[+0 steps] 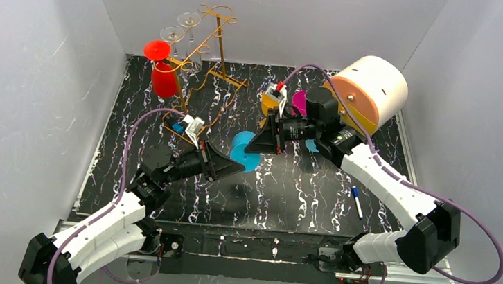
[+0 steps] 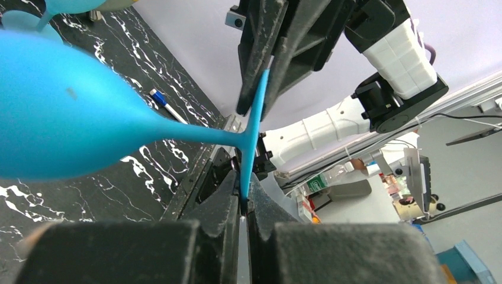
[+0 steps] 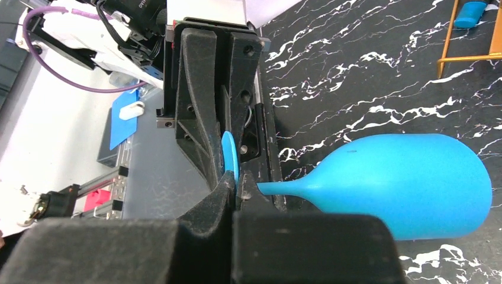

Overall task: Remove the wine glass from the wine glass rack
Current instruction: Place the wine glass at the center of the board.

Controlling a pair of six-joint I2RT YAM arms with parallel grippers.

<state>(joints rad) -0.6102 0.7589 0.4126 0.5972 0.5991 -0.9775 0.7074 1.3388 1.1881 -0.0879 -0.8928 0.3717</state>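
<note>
Plainly, the left gripper (image 2: 244,200) and right gripper (image 3: 235,188) each pinch shut on opposite edges of the opaque sky-blue wine glass's (image 1: 242,152) thin foot. The glass hangs upside down, held above the marbled table (image 1: 299,195), apart from the golden wire wine glass rack (image 1: 221,47).

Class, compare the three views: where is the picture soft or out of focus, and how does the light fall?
Top external: even, diffuse light, no glare; the clear glasses on the wine glass rack nearly fade into the white wall. Left wrist: the left gripper fills the foreground, soft and grainy. Right wrist: the right gripper is equally blurred, the blue wine glass crisper.
</note>
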